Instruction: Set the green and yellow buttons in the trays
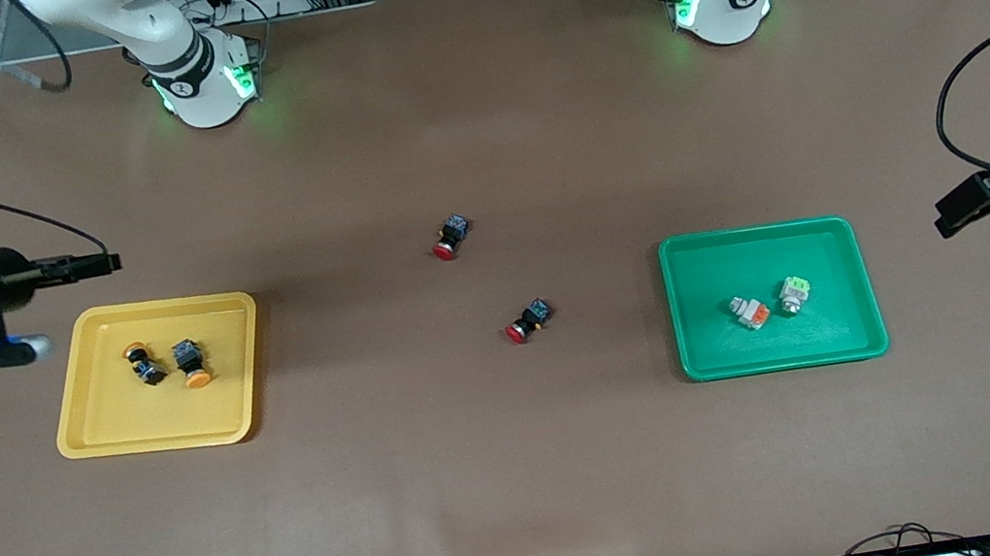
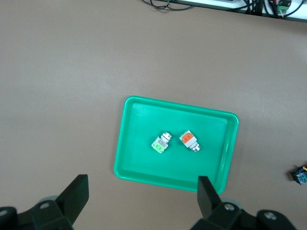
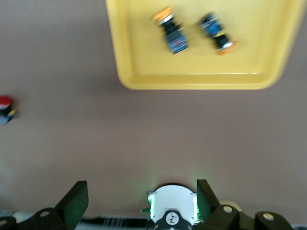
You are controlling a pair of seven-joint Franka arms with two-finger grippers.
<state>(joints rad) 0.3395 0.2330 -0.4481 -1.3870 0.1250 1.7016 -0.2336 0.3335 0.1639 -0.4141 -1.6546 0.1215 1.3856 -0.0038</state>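
Two yellow-capped buttons (image 1: 143,362) (image 1: 192,362) lie on their sides in the yellow tray (image 1: 99,416); the right wrist view shows them too (image 3: 171,29) (image 3: 218,32). A pale green-capped button (image 1: 792,292) (image 2: 161,142) lies in the green tray (image 1: 842,334) (image 2: 139,120), beside a white-grey switch with an orange part (image 1: 748,311) (image 2: 189,140). My right gripper (image 1: 110,263) (image 3: 142,194) hangs open and empty over the table by the yellow tray's corner. My left gripper (image 1: 943,221) (image 2: 142,191) hangs open and empty just off the green tray, toward the left arm's end.
Two red-capped black switches (image 1: 448,238) (image 1: 528,320) lie on the brown table between the trays. One of them shows at the edge of the right wrist view (image 3: 5,109). The right arm's base (image 3: 172,211) stands at the table's back edge.
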